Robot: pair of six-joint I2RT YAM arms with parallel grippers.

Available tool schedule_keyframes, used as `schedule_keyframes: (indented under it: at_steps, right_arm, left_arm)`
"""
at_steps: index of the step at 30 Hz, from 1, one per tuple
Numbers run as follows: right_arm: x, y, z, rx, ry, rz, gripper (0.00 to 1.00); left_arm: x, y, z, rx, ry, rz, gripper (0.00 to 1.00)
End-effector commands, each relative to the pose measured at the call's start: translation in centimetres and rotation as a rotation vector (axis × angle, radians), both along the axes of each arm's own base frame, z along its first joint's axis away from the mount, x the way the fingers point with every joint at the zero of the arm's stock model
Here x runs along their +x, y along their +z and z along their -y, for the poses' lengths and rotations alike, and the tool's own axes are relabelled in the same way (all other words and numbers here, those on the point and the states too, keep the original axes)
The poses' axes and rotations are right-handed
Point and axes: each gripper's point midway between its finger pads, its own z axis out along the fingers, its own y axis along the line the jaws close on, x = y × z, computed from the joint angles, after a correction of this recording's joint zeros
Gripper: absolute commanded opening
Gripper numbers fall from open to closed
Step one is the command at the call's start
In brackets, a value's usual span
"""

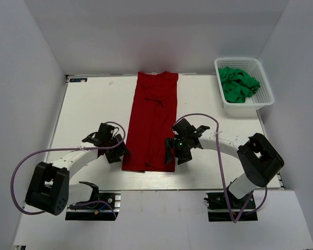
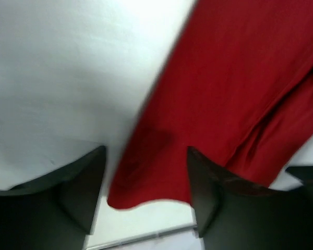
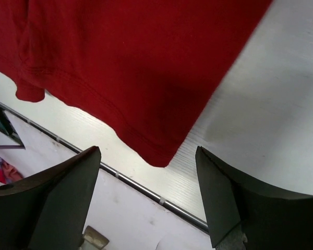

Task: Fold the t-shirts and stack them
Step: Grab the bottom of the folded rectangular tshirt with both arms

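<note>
Two claws flank the hem end of the red t-shirt [image 1: 150, 125], which lies flat as a long narrow strip down the middle of the tabletop [image 1: 88, 109], collar at 12 o'clock and hem at 6 o'clock. The left claw [image 1: 118, 151] sits at the strip's 7 o'clock corner and the right claw [image 1: 172, 153] at its 5 o'clock corner. Both are released, jaws spread and gripping nothing.

In the left wrist view the rounded hem corner lies between the two dark fingers [image 2: 78, 187]. That picture is blurred, so the tips may or may not be touching the cloth. In the right wrist view the pointed hem corner lies between the fingers [image 3: 62, 192], just clear of both.

Green t-shirts [image 1: 239, 84] lie crumpled in a white basket [image 1: 266, 96] at the tabletop's 2 o'clock corner, well apart from both claws.
</note>
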Motion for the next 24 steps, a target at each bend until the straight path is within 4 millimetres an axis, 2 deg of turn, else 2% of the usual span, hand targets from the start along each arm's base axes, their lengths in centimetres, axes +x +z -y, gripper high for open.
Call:
schedule_keyframes:
  at_steps: [1,7,9,11,14,16,19,21,22,23,24]
  right_arm:
    - [-0.7,-0.1,-0.8,0.042,0.003,-0.042,0.78]
    - [-2.0,-1.1,-0.5,0.022,0.005,-0.098,0.74]
    - [-2.0,-1.2,-0.5,0.025,0.003,-0.099,0.72]
    - [-2.0,-1.3,-0.6,0.026,0.008,-0.104,0.69]
    - [-2.2,-1.5,-0.8,0.026,0.018,-0.120,0.66]
    - [-2.3,-1.7,-0.7,0.018,0.023,-0.127,0.61]
    - [-2.2,-1.7,-0.6,0.015,0.024,-0.127,0.48]
    - [-2.2,-1.9,-0.5,0.009,0.024,-0.129,0.34]
    - [-2.1,-1.9,-0.6,0.011,0.027,-0.127,0.28]
    - [-2.3,-2.0,-0.4,0.004,0.026,-0.138,0.11]
    - [-1.9,-1.6,-0.6,0.012,0.029,-0.117,0.00]
  left_arm:
    - [-2.6,-1.0,0.9,-0.056,-0.031,-0.069,0.68]
    - [-6.9,-2.0,0.2,-0.031,-0.071,-0.154,0.64]
    - [-7.9,-2.2,0.6,-0.061,-0.097,-0.170,0.62]
    - [-8.1,-2.3,1.0,-0.078,-0.112,-0.156,0.59]
    - [-7.0,-2.4,0.7,-0.045,-0.096,-0.135,0.53]
    - [-7.5,-2.9,0.9,-0.042,-0.118,-0.164,0.48]
    - [-7.7,-3.1,1.3,-0.055,-0.135,-0.181,0.36]
    - [-7.7,-3.1,1.3,-0.055,-0.135,-0.181,0.29]
    - [-7.3,-2.9,1.5,-0.059,-0.135,-0.171,0.20]
    - [-6.9,-2.4,1.7,-0.065,-0.136,-0.152,0.12]
    - [-5.9,-1.5,2.1,-0.078,-0.139,-0.116,0.05]
